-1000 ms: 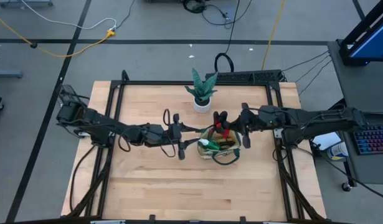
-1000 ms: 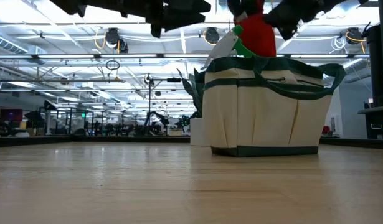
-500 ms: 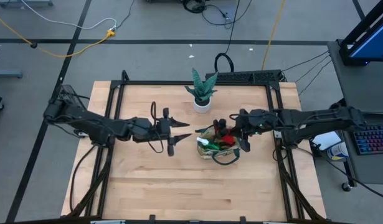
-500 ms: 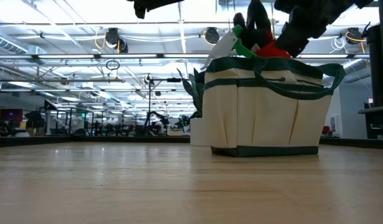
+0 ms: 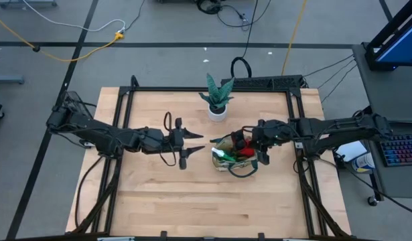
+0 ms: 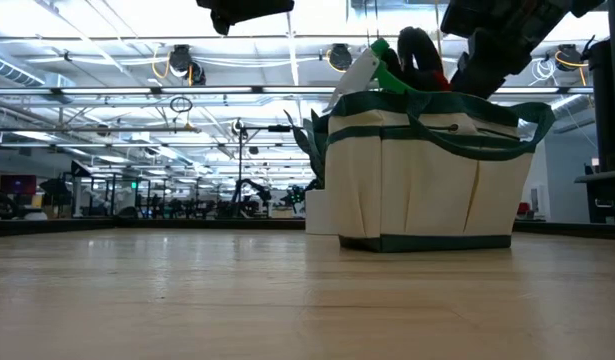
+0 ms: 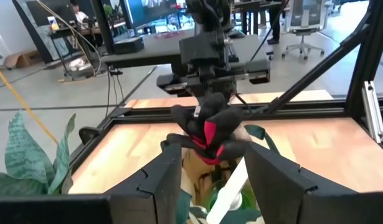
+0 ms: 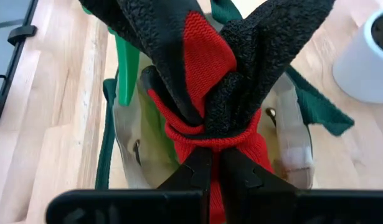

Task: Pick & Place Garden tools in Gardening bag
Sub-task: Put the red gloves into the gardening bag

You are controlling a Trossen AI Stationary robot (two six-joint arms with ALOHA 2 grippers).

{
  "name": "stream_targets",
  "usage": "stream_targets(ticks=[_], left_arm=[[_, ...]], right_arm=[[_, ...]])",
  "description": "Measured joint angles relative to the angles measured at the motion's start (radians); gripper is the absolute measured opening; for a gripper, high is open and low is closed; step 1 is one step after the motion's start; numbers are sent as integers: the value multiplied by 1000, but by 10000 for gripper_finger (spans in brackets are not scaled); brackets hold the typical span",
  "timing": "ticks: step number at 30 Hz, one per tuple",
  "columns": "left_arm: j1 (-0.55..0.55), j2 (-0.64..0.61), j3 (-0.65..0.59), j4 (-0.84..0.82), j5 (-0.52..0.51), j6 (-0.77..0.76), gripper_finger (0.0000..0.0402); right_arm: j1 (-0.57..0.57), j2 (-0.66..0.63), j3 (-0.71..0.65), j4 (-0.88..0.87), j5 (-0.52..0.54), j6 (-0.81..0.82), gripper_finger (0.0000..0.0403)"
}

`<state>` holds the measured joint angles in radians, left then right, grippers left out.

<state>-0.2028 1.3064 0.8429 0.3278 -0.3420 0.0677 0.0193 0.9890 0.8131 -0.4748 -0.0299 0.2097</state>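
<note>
The beige gardening bag (image 5: 234, 158) with green trim stands on the table right of centre; it also shows in the low view (image 6: 427, 175). A green spray bottle (image 6: 365, 68) with a white nozzle sticks out of the bag. My right gripper (image 5: 251, 143) is over the bag's mouth, shut on the red-and-black gloves (image 8: 210, 62), which stick up above the rim (image 6: 419, 55). My left gripper (image 5: 192, 142) is open and empty, in the air left of the bag. Its fingers (image 7: 160, 183) frame the gloves (image 7: 208, 127) from a distance. My right gripper pinches the bunched gloves between its two fingers on their red knit part (image 8: 207, 140), in several layers. The fingers come from the table's right side, slanting down. The gloves' black ends (image 6: 417, 50) stand above the bag's rim and their lower part is inside the bag's mouth.
A green plant in a white pot (image 5: 218, 107) stands just beyond the bag toward the far edge. One of the bag's dark loop handles (image 5: 242, 171) lies toward the near side, the other toward the far side. A black metal frame (image 5: 125, 107) runs along the table's sides.
My right gripper has gone down with the gloves, which have sunk from above the bag into its mouth. My left gripper has drawn back toward the table's left edge, away from the bag.
</note>
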Motion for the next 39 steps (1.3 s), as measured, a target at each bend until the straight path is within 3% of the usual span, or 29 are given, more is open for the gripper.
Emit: stream_targets(ticks=[33,39], left_arm=[[0,0,0,-18,0,-2,182],[0,0,0,-21,0,-2,182]], right_arm=[[0,220,1,-19,-2,14,4],[0,238,1,-2,-48,-12,16]])
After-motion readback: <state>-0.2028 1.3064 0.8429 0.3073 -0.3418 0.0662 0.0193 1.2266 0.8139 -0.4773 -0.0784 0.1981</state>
